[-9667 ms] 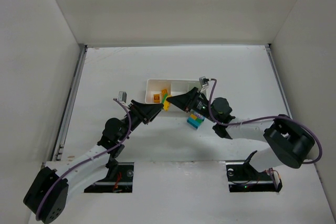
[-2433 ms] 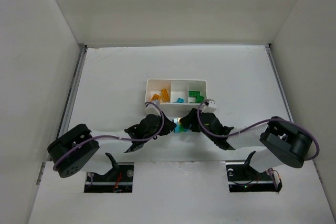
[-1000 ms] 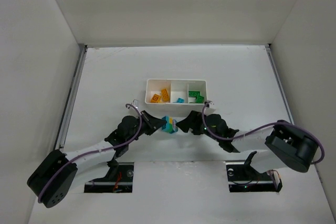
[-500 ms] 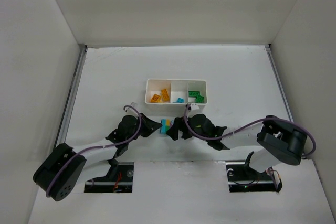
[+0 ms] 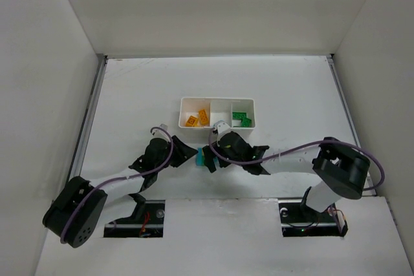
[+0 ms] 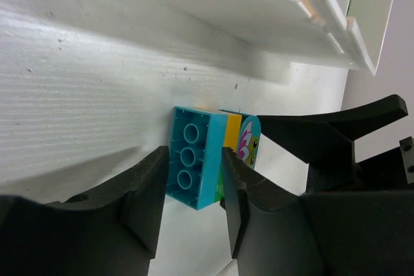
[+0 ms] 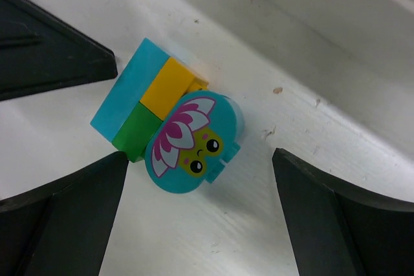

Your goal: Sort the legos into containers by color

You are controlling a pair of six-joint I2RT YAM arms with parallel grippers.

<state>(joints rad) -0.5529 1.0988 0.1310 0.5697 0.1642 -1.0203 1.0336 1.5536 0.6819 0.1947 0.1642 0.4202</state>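
A clump of legos lies on the table in front of the tray: a cyan brick, a yellow one, a green one and a round cyan piece printed with a flower face. My left gripper is open, its fingers close on either side of the cyan brick. My right gripper is wide open, facing the printed piece from the other side. The containers are one white tray, with orange legos in the left compartment and green ones in the right.
The two grippers meet nose to nose just in front of the tray. The tray's white wall rises close behind the clump. The right wrist covers part of the tray's middle compartment. White enclosure walls surround the table.
The left jaws have come down around the cyan brick. The right arm has come down and its jaws have widened. The clump has shifted slightly left and toward the arms' bases.
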